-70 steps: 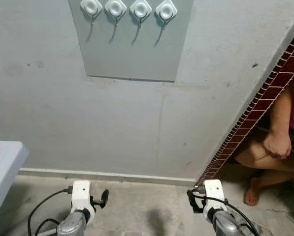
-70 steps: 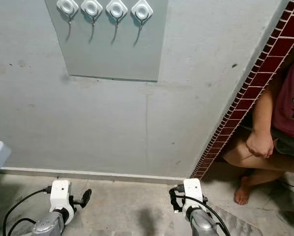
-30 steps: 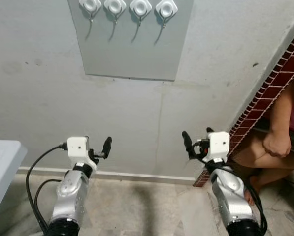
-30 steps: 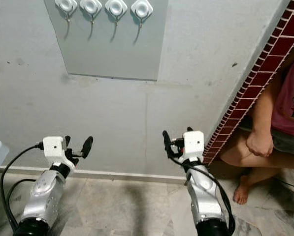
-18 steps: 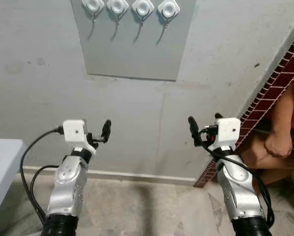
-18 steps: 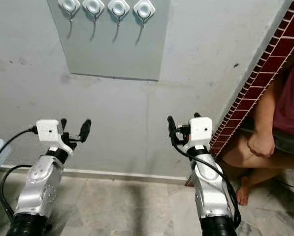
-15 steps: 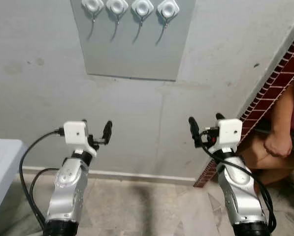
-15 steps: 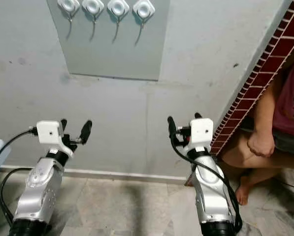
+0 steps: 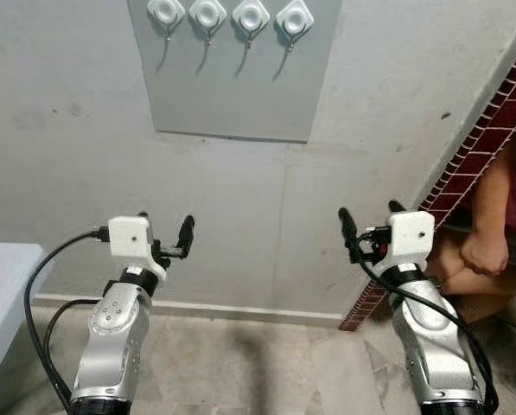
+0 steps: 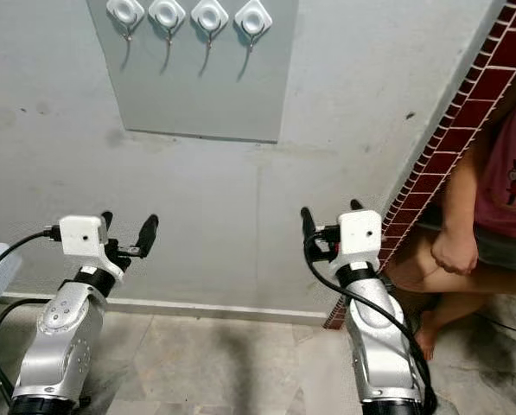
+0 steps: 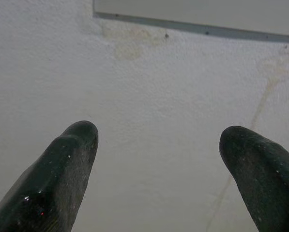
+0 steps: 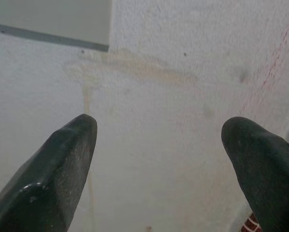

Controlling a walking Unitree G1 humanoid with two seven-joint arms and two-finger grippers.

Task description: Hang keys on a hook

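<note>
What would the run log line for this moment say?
left tool: open, empty, raised toward wall | right tool: open, empty, raised | hooks: four, all bare, above both tools | person: seated at right

Four hooks sit in a row along the top of a panel on the wall. A worktop lies at the left; a person sits at the right, beside the tiled edge.
</note>
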